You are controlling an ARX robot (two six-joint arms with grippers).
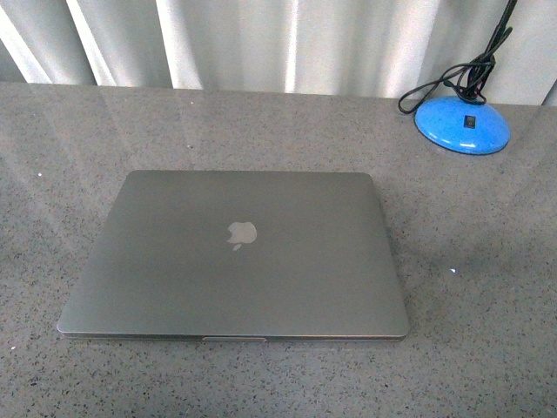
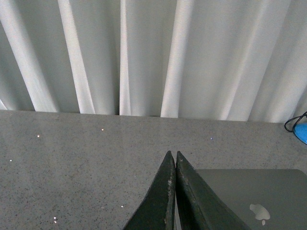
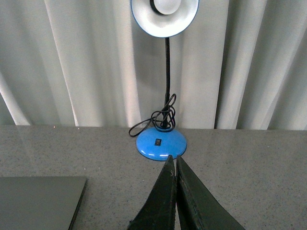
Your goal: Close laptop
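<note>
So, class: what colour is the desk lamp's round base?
Bright blue round lamp base, clearest in the right wrist view.

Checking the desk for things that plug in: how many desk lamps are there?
1. The blue desk lamp stands at the table's far right, beyond the closed laptop, with its cord coiled on its base. Nothing seems to hide another.

The laptop (image 1: 235, 261) is plain silver-grey with a paler logo (image 1: 242, 233). The table (image 1: 487, 287) is grey, speckled dark. The lamp (image 3: 162, 143) has a bright blue base, black neck and cord. The curtain (image 1: 287, 43) is white. Both grippers (image 2: 172, 191) (image 3: 173, 196) are black.
</note>
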